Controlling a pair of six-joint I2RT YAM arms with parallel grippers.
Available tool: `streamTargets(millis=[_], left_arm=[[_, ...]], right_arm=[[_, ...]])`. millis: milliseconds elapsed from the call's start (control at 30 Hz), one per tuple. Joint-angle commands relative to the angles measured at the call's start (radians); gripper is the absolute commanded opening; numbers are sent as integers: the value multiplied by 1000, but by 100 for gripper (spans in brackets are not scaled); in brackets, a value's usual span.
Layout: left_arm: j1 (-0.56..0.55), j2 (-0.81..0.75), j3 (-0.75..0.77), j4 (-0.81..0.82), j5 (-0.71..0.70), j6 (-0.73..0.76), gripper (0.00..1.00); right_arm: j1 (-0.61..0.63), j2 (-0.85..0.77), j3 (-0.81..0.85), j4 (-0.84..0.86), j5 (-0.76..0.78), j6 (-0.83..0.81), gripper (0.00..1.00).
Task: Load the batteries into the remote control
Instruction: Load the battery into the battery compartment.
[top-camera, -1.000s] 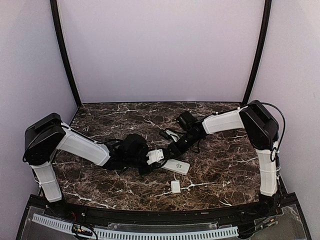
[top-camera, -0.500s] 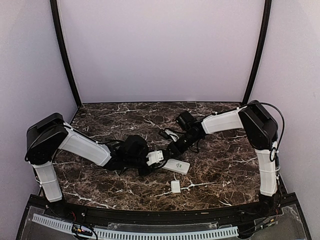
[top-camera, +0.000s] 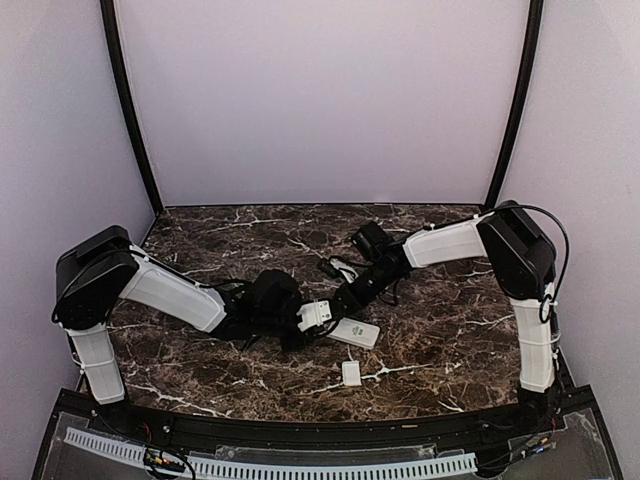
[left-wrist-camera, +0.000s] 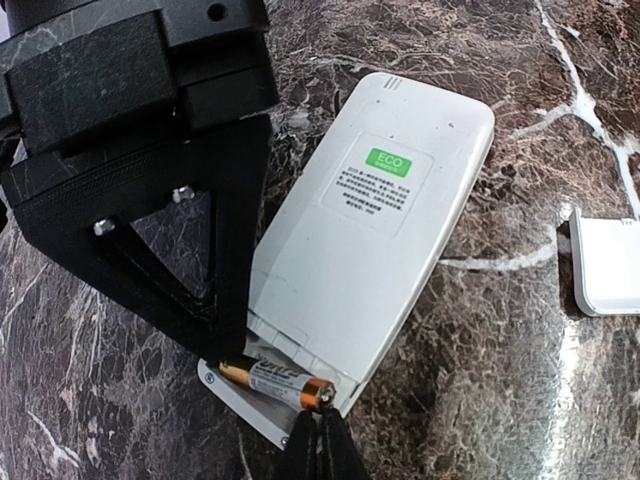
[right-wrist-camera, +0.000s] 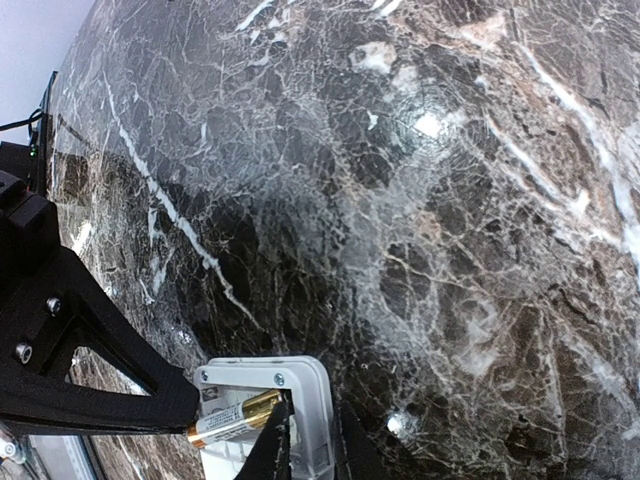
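Observation:
The remote control (left-wrist-camera: 380, 230) lies face down on the marble, its battery compartment open at the near end. A battery (left-wrist-camera: 275, 382) with a gold end lies slanted in that compartment. My left gripper (left-wrist-camera: 320, 438) is shut, its joined tips touching the battery's gold end. My right gripper (right-wrist-camera: 312, 450) straddles the compartment's end wall (right-wrist-camera: 318, 400), one finger inside by the battery (right-wrist-camera: 232, 420) and one outside, pinching the wall. In the top view both grippers meet at the remote control (top-camera: 355, 333), left gripper (top-camera: 300, 322) and right gripper (top-camera: 335, 303).
The small flat white cover (top-camera: 351, 373) lies apart on the marble, nearer the front edge; it also shows at the right edge as the cover (left-wrist-camera: 605, 265). Cables trail behind the right wrist (top-camera: 340, 268). Purple walls close in the table.
My left gripper has closed. The right gripper's jaws have narrowed a little. The remote and the cover stay put.

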Motion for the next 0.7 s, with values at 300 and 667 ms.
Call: streamTargets(millis=[300,667], left_arm=[[10,-71,-9,-77,-2,-24,23],[16,-47,25,-68,-18,-56,33]], right_arm=[[18,5,5,6,17,27,14],[20,-6,-5,9,23,34,13]])
